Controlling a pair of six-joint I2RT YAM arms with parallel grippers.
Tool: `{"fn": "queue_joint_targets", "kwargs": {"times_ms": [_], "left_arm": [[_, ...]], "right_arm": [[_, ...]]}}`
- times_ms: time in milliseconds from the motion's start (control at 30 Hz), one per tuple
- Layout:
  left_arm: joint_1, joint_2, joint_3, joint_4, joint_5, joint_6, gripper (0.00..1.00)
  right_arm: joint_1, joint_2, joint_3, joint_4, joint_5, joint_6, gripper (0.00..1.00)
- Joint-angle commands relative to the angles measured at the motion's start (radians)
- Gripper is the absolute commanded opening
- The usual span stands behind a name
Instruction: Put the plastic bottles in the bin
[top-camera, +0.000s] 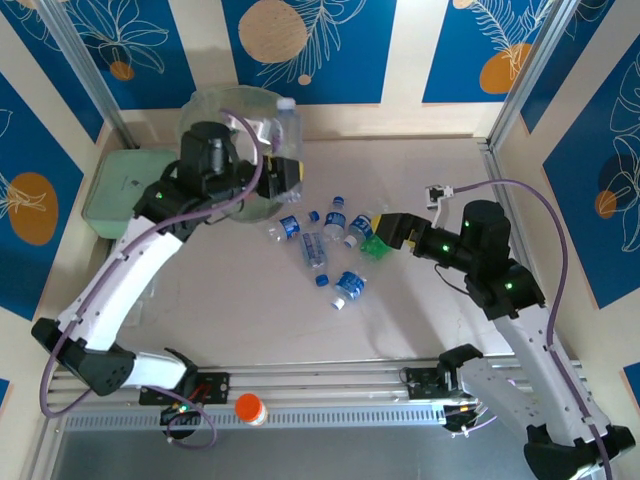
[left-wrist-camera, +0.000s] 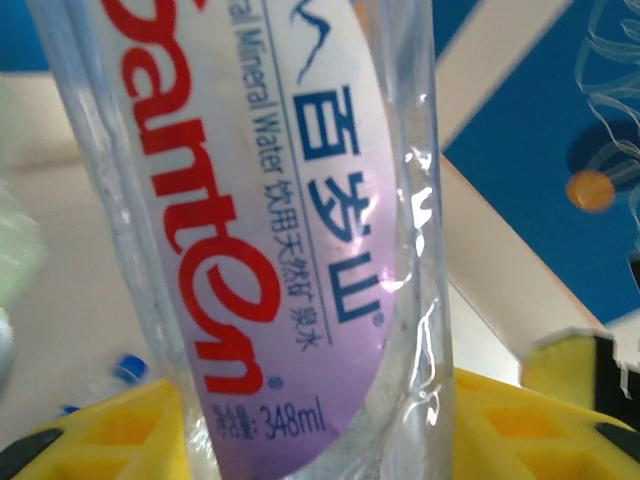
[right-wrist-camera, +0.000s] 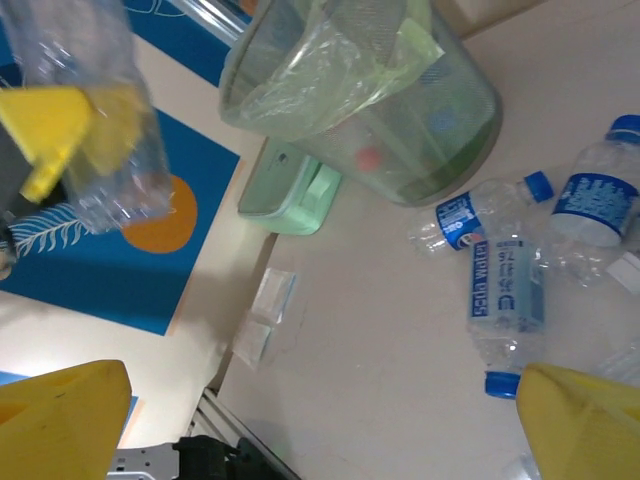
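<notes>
My left gripper (top-camera: 284, 172) is shut on a clear plastic bottle (top-camera: 286, 128), held upright beside the rim of the round pale green bin (top-camera: 205, 112) at the back left. Close up, this bottle (left-wrist-camera: 300, 230) has a white and purple label with red letters, and the yellow fingers (left-wrist-camera: 540, 425) press it from both sides. My right gripper (top-camera: 374, 233) stands open above the table, next to a green bottle (top-camera: 375, 249). Nothing lies between its yellow fingers (right-wrist-camera: 585, 420). Several blue-capped bottles (top-camera: 314, 250) lie in the middle of the table. The lined bin (right-wrist-camera: 360, 90) stands beyond them.
A flat green lidded box (top-camera: 115, 190) sits left of the bin by the left wall. An orange-capped white item (top-camera: 250, 408) rests on the front rail between the arm bases. Two small clear packets (right-wrist-camera: 262, 315) lie near the left wall.
</notes>
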Motion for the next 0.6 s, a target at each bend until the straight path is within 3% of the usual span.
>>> {"fn": "queue_joint_targets", "kwargs": {"times_ms": [0, 300, 567], "left_arm": [[0.053, 0.049, 0.101, -0.081, -0.124, 0.027, 0.49], [0.18, 0.198, 0.294, -0.087, -0.264, -0.067, 0.47], [0.212, 0.412, 0.569, -0.225, -0.441, -0.158, 0.49]], "right_arm": [[-0.038, -0.01, -0.012, -0.043, -0.032, -0.033, 0.99], [-0.104, -0.013, -0.043, -0.1, 0.036, -0.054, 0.99], [-0.126, -0.031, -0.132, -0.114, 0.114, -0.001, 0.99]]}}
